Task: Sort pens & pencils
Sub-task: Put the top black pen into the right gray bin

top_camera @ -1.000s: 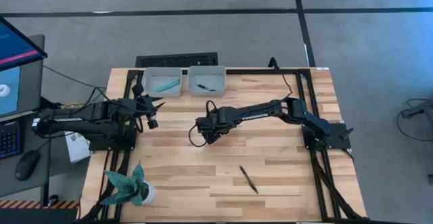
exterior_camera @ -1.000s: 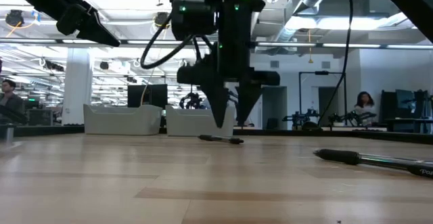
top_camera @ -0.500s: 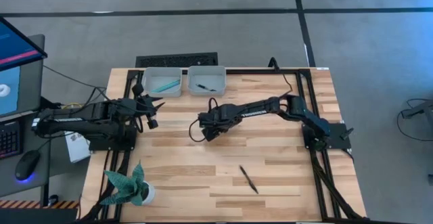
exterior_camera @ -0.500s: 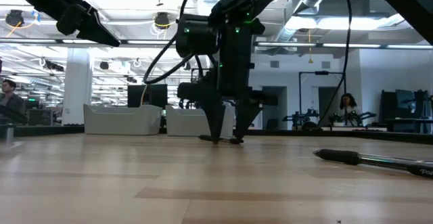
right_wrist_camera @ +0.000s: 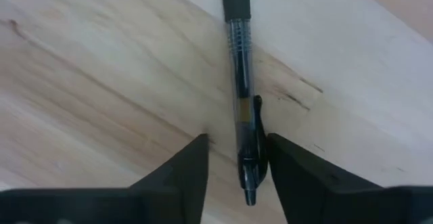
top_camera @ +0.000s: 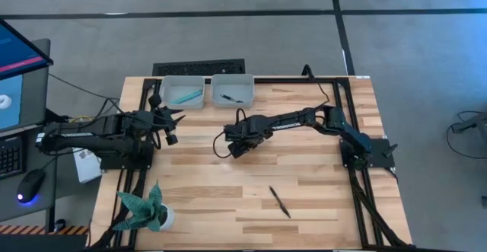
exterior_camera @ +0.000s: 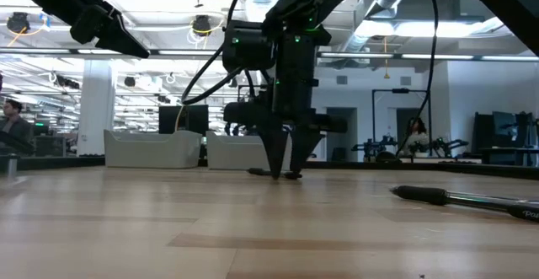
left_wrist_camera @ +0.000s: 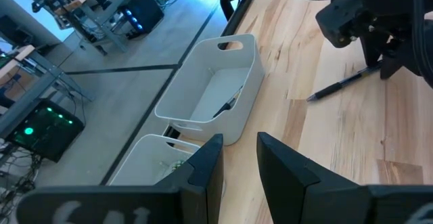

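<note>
black pen [right_wrist_camera: 241, 88], clear barrel, lying flat between right gripper [right_wrist_camera: 233, 166] fingers

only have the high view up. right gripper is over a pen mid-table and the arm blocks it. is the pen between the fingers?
Observer: Yes. In the right wrist view the black pen lies between the fingers of the right gripper, near its clip end.
Operator: Clamped?
Observer: Not yet. One finger sits close by the clip; a gap shows to the other.
Operator: Height?
Observer: The low view has the fingertips down at the table top, straddling the pen.
Operator: Left arm holding anything?
Observer: No. The left gripper has its fingers slightly apart with nothing between them.
</note>
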### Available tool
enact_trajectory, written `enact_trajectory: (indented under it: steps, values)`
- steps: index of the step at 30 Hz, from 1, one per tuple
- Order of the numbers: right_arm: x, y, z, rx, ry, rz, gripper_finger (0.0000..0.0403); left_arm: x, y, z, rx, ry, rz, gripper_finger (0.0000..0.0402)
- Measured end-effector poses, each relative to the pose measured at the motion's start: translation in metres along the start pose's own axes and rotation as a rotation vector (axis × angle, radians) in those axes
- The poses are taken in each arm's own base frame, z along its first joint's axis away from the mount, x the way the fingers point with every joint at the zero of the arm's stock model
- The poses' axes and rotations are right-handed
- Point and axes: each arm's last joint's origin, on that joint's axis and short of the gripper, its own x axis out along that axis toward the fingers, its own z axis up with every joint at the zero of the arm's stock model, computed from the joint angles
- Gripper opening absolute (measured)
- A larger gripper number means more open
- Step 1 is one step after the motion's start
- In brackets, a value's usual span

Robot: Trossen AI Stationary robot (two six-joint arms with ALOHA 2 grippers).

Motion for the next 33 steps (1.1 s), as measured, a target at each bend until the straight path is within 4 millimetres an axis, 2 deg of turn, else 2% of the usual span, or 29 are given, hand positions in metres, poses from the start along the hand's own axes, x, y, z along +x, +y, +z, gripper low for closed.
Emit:
enact_trajectory:
  steps: [8, 17, 33]
  values:
    - [0.0007, 0.0001, -0.0005, -0.004, 0.005, 0.000, 0.0122, 0.0000, 0.0000, 0.0000, 0.000, 0.000, 0.000, 0.0082]
    - [0.0012, 0.0000, -0.0010, -0.006, 0.009, -0.002, 0.0086, 0.0000, 0.0000, 0.0000, 0.000, 0.000, 0.000, 0.0082]
    - [0.0016, 0.0000, -0.0014, -0.006, 0.010, -0.004, 0.0078, 0.0000, 0.0000, 0.0000, 0.000, 0.000, 0.000, 0.0082]
